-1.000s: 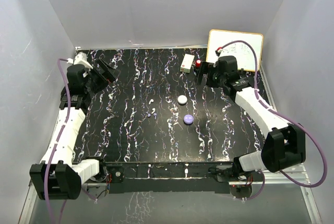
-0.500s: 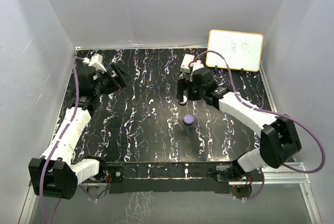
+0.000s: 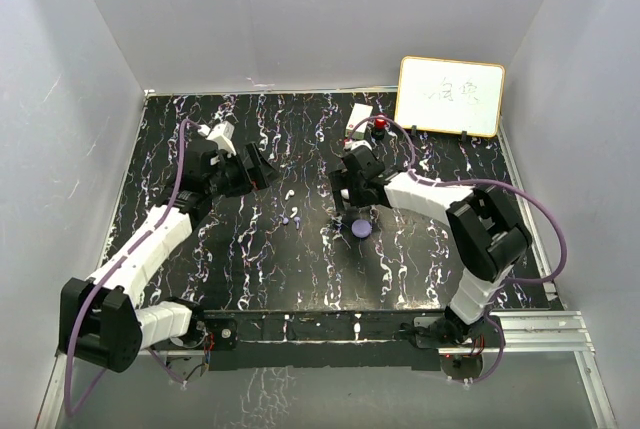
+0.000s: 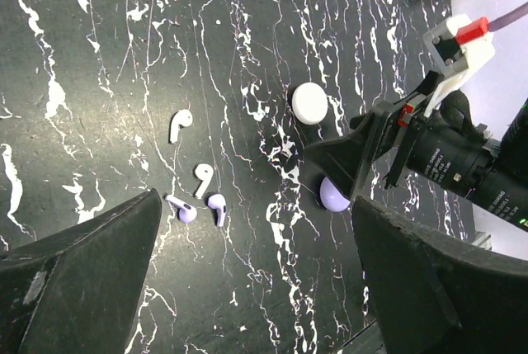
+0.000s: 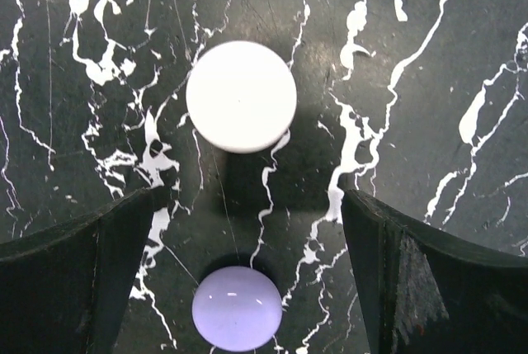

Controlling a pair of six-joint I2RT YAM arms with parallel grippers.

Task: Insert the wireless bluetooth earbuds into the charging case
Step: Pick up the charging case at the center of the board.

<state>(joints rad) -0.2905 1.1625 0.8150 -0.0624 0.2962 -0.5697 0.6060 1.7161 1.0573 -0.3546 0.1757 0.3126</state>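
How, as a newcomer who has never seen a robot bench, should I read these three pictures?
A left robot arm and a right robot arm are bolted at the near edge of a black table. One picture looks down from above; the other two come from a camera on each wrist. On the table lie a white case, a purple case, two white earbuds and two purple earbuds. The left claw and the right claw are both open and hold nothing.

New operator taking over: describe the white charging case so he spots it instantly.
On the black marbled table, look under the right pincer. Two round cases lie there; pick the white case, not the purple case nearer the front edge.
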